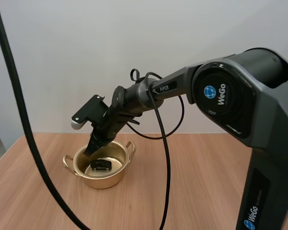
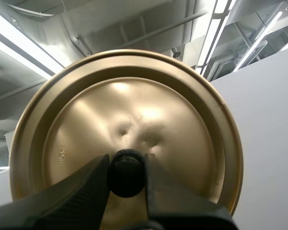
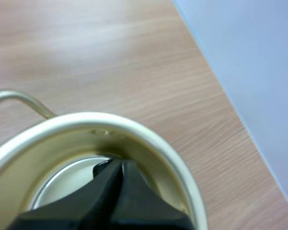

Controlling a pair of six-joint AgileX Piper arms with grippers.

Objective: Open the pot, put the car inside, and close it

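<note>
1. Golden pot (image 1: pixel 105 181) stands lidless on the wooden table (image 1: pixel 206 182), with the black toy car (image 1: pixel 101 165) lying on its floor. The right gripper (image 1: pixel 92 147) dips inside the rim, near the car.
2. Left gripper (image 2: pixel 126 163) pinches the lid (image 2: pixel 134 105) by its black knob (image 2: pixel 127 175) and holds it aloft, likely to keep the pot's mouth free.
3. Right gripper (image 3: pixel 119 165), fingers pressed together on nothing, points down into the pot (image 3: pixel 149 139). The lid is not yet back on.

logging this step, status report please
Left gripper shut on lid. Right gripper shut, tips inside open pot. Car on pot floor. Right arm blocks closing.
</note>
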